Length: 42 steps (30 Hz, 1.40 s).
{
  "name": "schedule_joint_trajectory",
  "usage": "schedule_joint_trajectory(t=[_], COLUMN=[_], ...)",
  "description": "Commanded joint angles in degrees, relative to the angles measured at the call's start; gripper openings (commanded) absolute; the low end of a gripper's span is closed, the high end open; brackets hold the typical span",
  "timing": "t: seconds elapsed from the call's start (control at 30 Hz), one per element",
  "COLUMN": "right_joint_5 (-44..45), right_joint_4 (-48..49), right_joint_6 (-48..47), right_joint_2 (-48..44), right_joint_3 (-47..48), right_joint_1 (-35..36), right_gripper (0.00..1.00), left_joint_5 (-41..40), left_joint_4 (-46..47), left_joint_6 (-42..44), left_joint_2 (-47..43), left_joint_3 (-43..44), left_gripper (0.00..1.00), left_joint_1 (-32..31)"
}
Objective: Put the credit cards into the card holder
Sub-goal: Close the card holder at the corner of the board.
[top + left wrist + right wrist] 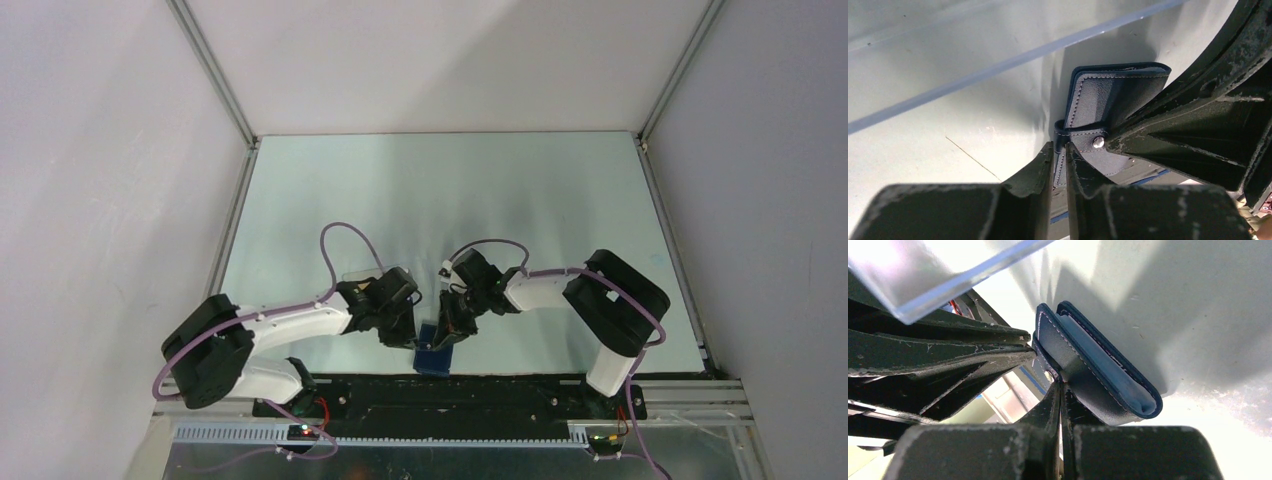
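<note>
Close to the near edge of the bench (450,190), about midway along it, the dark navy card holder (435,352) is being gripped from both sides. The left tool (1059,161) is pinching it, its two fingers squeezing together on the leather edge just below the snap tab (1078,135), with only the thickness of the flap parting them. The right tool (1062,390) is pinching the card holder too, its fingers clamping the flap right beside the metal stud (1098,142). The card holder is broad face up between them, folded but gaping slightly, and a lighter blue lining (1108,372) is showing along its open side in the right wrist view. Whether its lower edge is touching the bench I cannot tell. Just beyond the left tool a clear tray (933,270) is lying on the bench, its rim crossing both wrist views. Past that, the pale green surface is stretching away to the white back wall (430,60)
</note>
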Motion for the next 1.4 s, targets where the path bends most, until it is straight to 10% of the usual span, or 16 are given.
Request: schedule_joint_trajectory(t=[0.0,1.37], right_joint_5=[2.7,4.1], right_joint_4=[-2.1,-1.6], right_joint_6=[-2.1,-2.5], right_joint_2=[-0.3,4.3], right_joint_3=[1.0,0.9], right_joint_1=[0.3,1.8], right_gripper=[0.0,0.0], left_joint_5=[-1.9,-3.8], left_joint_4=[0.5,1.2], left_joint_6=[0.2,-0.8], left_joint_2=[0.7,3.1], left_joint_3=[2.4,6.2], left_gripper=[0.21,0.0], left_joint_1=[0.1,-4.4])
